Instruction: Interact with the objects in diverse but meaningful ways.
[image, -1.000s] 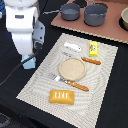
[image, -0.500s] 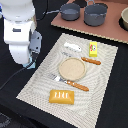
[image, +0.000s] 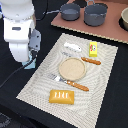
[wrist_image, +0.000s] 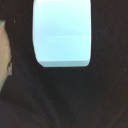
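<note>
Exterior view, items listed near to far on the tabletop. Orange rectangular block, nearest, on the woven mat. Orange-handled cutlery, a fork lying just beside the tan plate. Second orange-handled piece beyond the plate. White elongated piece and small yellow packet with red marks, side by side at the mat's far edge. Grey pots, farthest. Arm stands at the exterior view's left, off the mat. Wrist view: pale blue house-shaped carton in the upper middle of the frame (tool itself hidden; cannot tell whether parted or clamped). Judgement: descend centred over the carton, squarely.
</note>
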